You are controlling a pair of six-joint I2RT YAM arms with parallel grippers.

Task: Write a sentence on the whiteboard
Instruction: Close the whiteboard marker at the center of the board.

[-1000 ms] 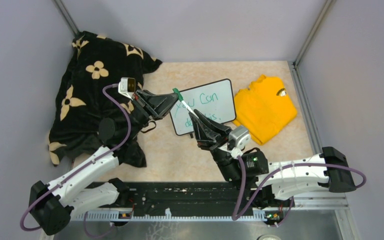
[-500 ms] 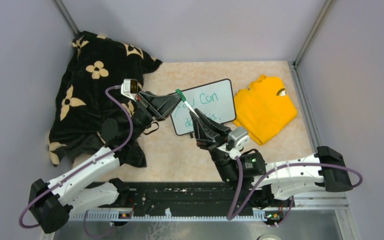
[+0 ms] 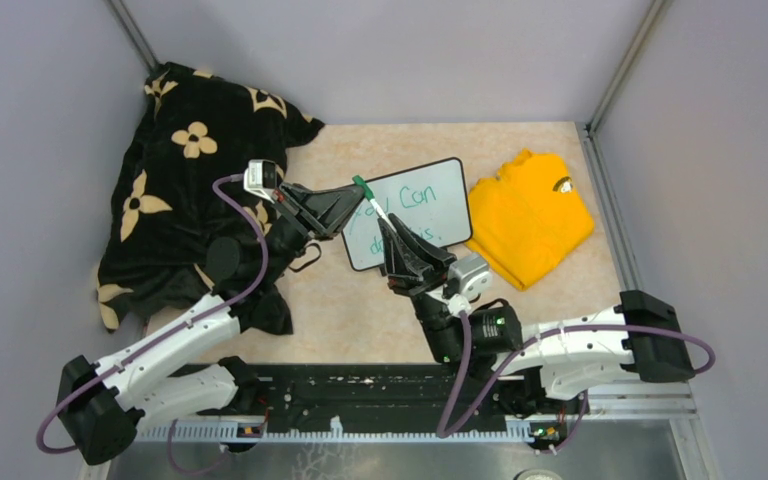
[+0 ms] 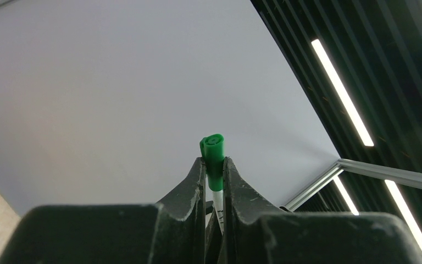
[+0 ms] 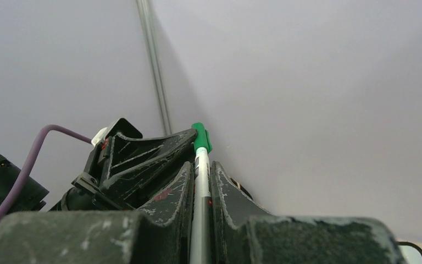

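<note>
Jaws of the left gripper (image 4: pixel 214 163) clamp the green cap (image 4: pixel 214 147) of a marker (image 3: pixel 375 208); the right gripper (image 5: pixel 201 165) clenches its white barrel (image 5: pixel 200 190). The whiteboard (image 3: pixel 438 212) lies mid-table, just left of a yellow shirt (image 3: pixel 530 215).

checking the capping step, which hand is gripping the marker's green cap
The left hand: it pinches the green cap, while the right hand clamps the white barrel lower down.

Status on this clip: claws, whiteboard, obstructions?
Left claw shut on green cap. Right claw shut on marker. Whiteboard flat, green writing showing. Both claws over its left part.
</note>
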